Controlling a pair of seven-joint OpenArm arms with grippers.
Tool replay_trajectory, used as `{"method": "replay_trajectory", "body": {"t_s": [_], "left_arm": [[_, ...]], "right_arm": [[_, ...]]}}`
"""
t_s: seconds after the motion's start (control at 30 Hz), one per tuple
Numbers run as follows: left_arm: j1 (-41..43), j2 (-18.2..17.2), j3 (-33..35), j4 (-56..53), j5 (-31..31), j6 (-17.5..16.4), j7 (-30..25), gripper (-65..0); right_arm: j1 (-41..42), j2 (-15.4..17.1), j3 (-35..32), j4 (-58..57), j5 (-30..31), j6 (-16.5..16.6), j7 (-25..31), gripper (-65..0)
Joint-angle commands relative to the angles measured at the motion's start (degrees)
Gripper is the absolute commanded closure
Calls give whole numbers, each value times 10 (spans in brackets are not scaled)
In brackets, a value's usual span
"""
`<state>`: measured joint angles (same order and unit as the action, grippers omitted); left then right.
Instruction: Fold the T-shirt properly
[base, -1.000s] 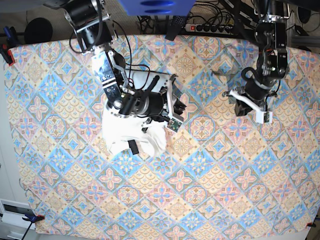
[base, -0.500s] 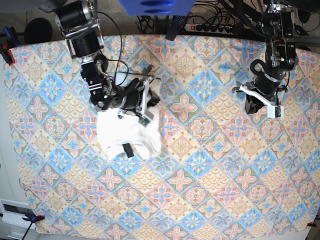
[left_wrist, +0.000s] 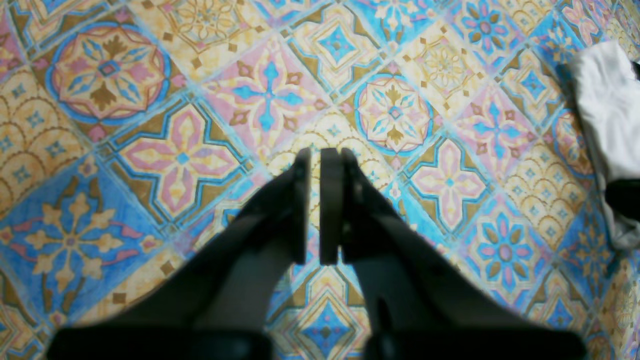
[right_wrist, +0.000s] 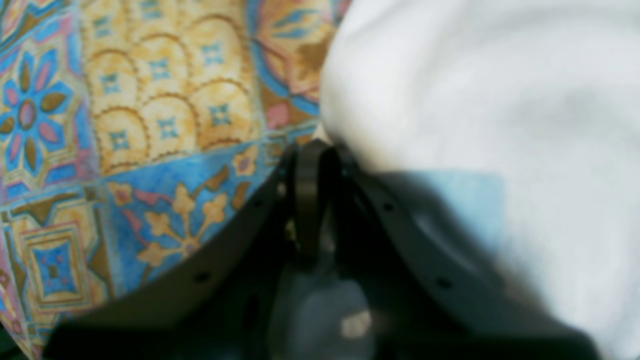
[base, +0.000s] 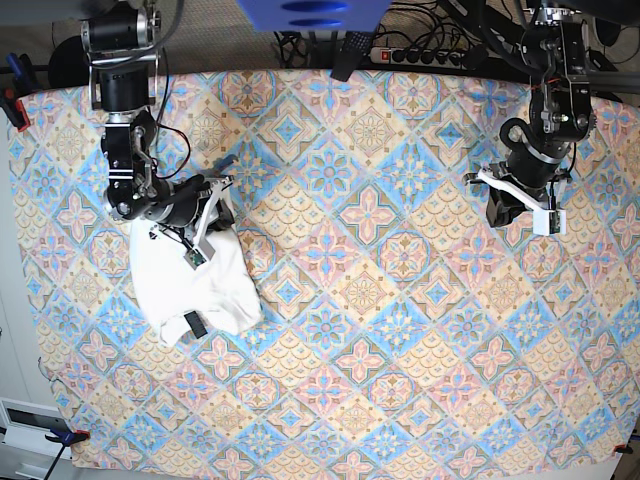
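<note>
The white T-shirt (base: 190, 290) lies as a folded bundle on the left part of the table, its small black neck label (base: 192, 323) at the near edge. My right gripper (base: 222, 195) sits at the bundle's far right corner. In the right wrist view its fingers (right_wrist: 307, 190) are pressed together at the edge of the blurred cloth (right_wrist: 475, 100), pinching it. My left gripper (base: 500, 212) hangs far away on the right side, shut with nothing between its fingers (left_wrist: 300, 210). A strip of the shirt (left_wrist: 605, 115) shows at the right edge of the left wrist view.
A patterned tablecloth (base: 380, 330) covers the whole table. A power strip (base: 420, 55) and cables lie beyond the far edge. Clamps (base: 12, 105) hold the cloth at the left side. A blue object (base: 305, 12) hangs above the far middle.
My right gripper has swept from the table's middle to the left, and the T-shirt bundle has slid left with it. The left arm rose slightly and then stayed still.
</note>
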<state>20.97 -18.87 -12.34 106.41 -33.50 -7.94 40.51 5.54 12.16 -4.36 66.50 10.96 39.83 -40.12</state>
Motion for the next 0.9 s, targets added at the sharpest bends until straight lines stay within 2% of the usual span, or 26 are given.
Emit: {"method": "replay_trajectory", "body": {"t_s": [0.0, 0.13, 0.27, 0.43, 0.57, 0.7, 0.87], "left_arm": [[4, -5, -3, 10, -6, -4, -12, -23], [16, -5, -3, 11, -8, -4, -12, -23], [43, -7, -7, 11, -8, -4, -13, -23], [86, -20, -9, 11, -9, -4, -14, -23], [147, -20, -35, 29, -9, -4, -14, -21], [230, -20, -67, 96, -9, -4, -14, -19], [308, -20, -102, 111, -9, -4, -14, -18]], "right_arm": [[9, 3, 2, 13, 5, 2, 4, -42], [4, 3, 0, 78, 7, 2, -23, -42], [-64, 3, 4, 204, 10, 2, -60, -42], [-170, 3, 90, 356, 10, 2, -100, -42], [-283, 3, 179, 441, 10, 2, -107, -42], [-375, 3, 264, 449, 10, 2, -106, -42], [-466, -2, 339, 447, 10, 2, -106, -42]]}}
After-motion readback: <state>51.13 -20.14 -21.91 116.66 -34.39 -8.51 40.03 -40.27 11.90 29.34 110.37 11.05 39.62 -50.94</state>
